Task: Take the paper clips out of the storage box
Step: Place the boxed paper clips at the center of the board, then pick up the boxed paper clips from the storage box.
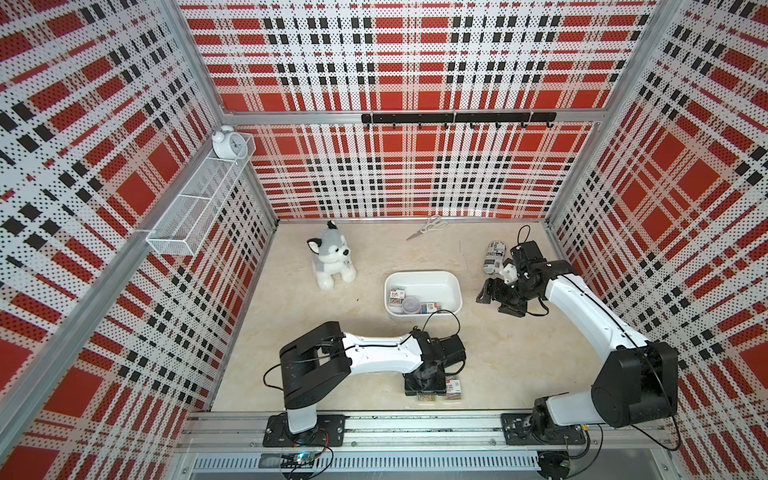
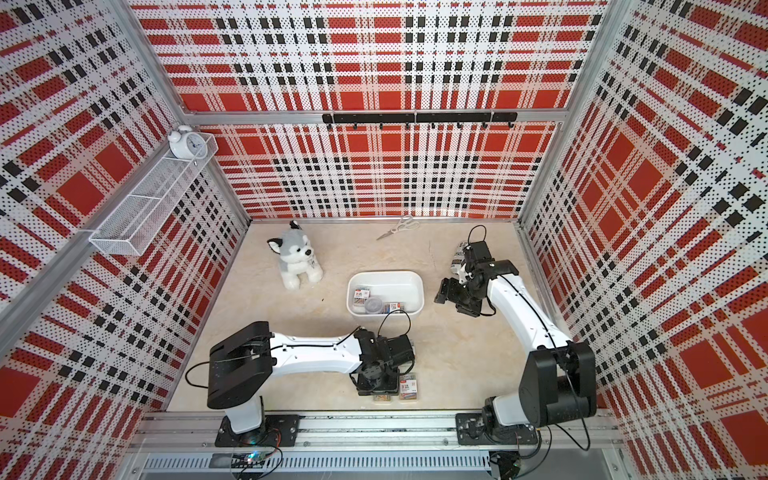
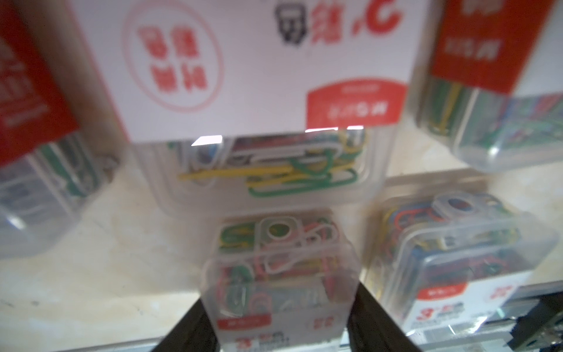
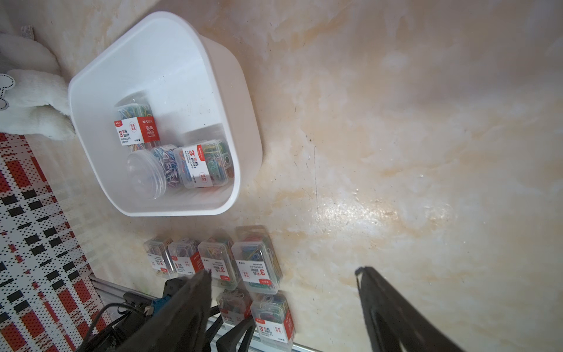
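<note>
Jaws narrow, grip uncertain, the left gripper point(image 3: 279, 294) flanks a small clear plastic case of coloured paper clips point(image 3: 275, 243), likely light, rigid, slick; pinch its flat sides.

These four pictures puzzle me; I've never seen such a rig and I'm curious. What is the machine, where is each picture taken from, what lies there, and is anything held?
Two robot arms, left and right, stand on a rail at a table; each ends in a two-fingered claw. Two pictures look down from above, side by side; two come from cameras on the wrists. On the table lie a white box, a plush dog, scissors and a printed cylinder. The box holds two cases of coloured paper clips and a round tub; six more cases sit out near the rail. The left claw straddles one of them; whether it grips, I cannot tell. The right claw is open and empty, beside the box.
</note>
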You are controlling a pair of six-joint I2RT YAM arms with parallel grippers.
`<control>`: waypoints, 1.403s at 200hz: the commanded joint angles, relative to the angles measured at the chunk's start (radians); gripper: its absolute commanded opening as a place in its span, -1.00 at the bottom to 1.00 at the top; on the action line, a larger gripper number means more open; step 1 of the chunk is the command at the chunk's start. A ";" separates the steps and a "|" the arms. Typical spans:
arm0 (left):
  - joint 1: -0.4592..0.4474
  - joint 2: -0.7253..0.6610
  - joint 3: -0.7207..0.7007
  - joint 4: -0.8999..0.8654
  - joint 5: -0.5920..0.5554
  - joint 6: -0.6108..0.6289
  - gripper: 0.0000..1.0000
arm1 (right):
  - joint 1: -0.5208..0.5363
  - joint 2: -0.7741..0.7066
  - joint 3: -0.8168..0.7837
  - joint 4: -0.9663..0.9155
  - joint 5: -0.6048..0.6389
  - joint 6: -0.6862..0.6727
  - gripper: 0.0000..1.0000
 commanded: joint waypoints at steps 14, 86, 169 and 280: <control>0.008 0.005 -0.018 0.008 -0.011 0.003 0.29 | -0.003 0.002 0.021 0.003 0.006 0.004 0.61; 0.005 -0.021 -0.024 -0.006 -0.035 -0.009 0.41 | -0.003 0.006 0.030 0.005 0.003 0.006 0.62; 0.002 -0.094 0.007 -0.079 -0.123 -0.021 0.50 | -0.003 0.028 0.058 0.013 -0.006 0.012 0.61; 0.219 -0.332 0.274 -0.247 -0.302 0.068 0.46 | -0.003 0.063 0.107 0.025 -0.019 0.028 0.61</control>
